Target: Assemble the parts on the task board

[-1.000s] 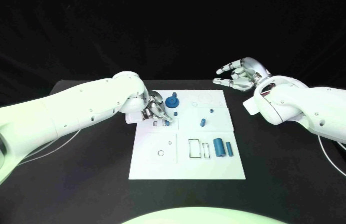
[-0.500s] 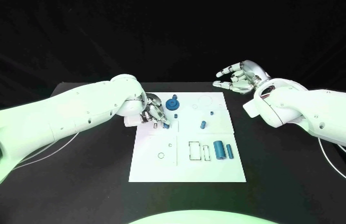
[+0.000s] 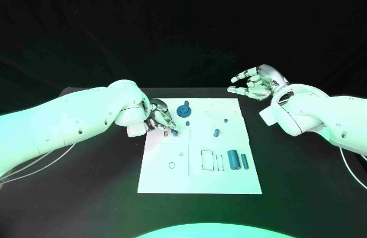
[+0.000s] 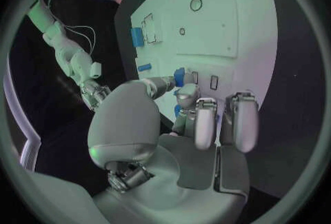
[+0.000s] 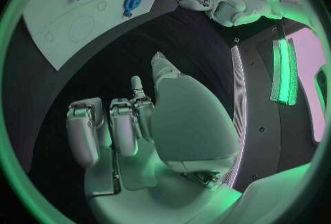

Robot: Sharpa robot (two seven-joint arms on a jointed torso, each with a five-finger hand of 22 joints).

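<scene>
On the black table (image 3: 92, 190) I see the white task board (image 3: 197, 174) lying flat in the middle, long side running near to far. My left hand (image 3: 159, 119) sits low at the board's far-left edge, fingers (image 4: 206, 120) curled down toward the surface. A small blue peg (image 3: 175, 132) is right at the fingertips; in the left wrist view a blue piece (image 4: 179, 76) sits between thumb and fingers, but I cannot tell for sure if it is pinched or just touched. The arm and hand cover the board's far-left corner, so whatever lies under them is hidden.

My right hand (image 3: 256, 82) hangs above the table just past the board's far-right corner, well clear of it, fingers spread and loosely bent, holding nothing. The right wrist view agrees: fingers (image 5: 113, 124) apart, empty palm, dark table under it.

Parts on the board: a round blue gear-like disc (image 3: 183, 109) at the far middle, just right of my left hand, with a tiny blue knob (image 3: 186, 122) near it. A small blue cylinder (image 3: 216, 132) lies near the centre, and a little blue bit (image 3: 224, 118) is just beyond it. At the near right, a thick blue cylinder (image 3: 232, 159) and a thinner blue rod (image 3: 245, 160) lie side by side, close but apart, next to outlined rectangular slots (image 3: 207, 159). A small ring outline (image 3: 171, 165) marks the near-left area, and a large circle outline (image 3: 219, 108) the far right.
</scene>
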